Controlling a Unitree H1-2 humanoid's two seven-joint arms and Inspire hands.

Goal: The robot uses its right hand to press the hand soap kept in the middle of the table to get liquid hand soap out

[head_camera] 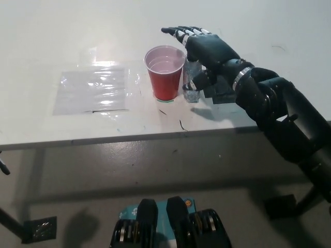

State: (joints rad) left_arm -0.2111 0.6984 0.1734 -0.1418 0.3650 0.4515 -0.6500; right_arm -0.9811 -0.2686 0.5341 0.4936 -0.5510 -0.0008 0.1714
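While right hand (207, 49), fingers spread, covers soap bottle (192, 85), white table (62, 41) glares.

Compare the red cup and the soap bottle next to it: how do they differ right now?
The red cup is opaque, wide and open-topped, fully in view; the soap bottle is clear and narrower, its top hidden under the black right hand, whose fingers are spread. The cup stands nearer the plastic sheet. Both stand upright on the table.

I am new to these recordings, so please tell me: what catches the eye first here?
The black right hand stands out, spread over the soap bottle at the middle of the white table. A red cup stands just left of the bottle, with a clear plastic sheet farther left.
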